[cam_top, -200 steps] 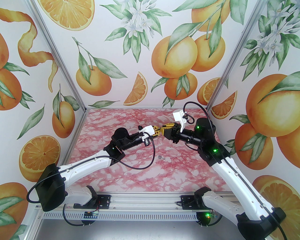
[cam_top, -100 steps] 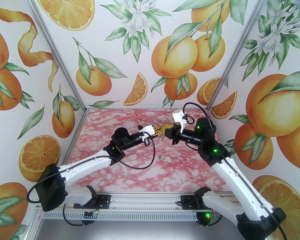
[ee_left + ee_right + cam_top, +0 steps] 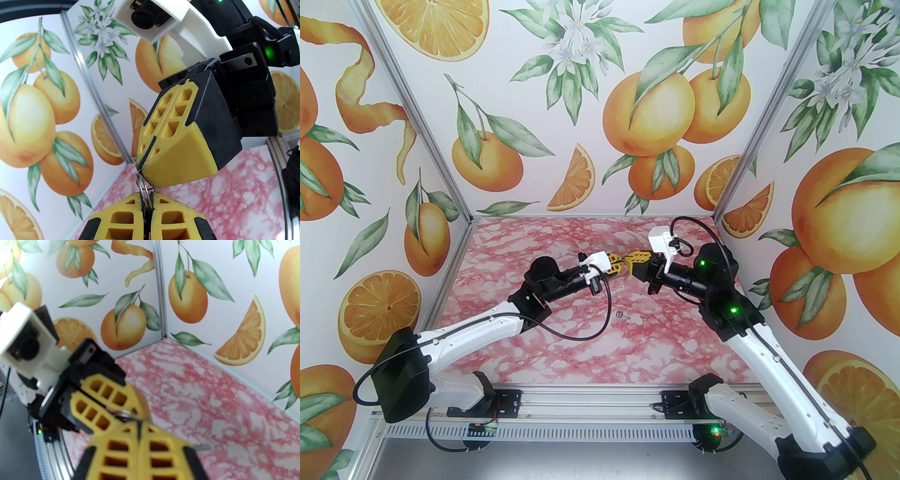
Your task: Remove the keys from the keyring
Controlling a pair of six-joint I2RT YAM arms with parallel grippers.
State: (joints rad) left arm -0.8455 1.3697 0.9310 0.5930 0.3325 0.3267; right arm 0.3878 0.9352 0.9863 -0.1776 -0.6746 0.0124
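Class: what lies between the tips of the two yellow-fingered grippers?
In the left wrist view, a small silvery metal ring spans the gap, pinched by the left gripper below, meeting a dark strip clamped in the right gripper above.

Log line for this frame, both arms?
left gripper: shut on small silver ring | right gripper: shut on keyring | tips meet above table | one key loose on table
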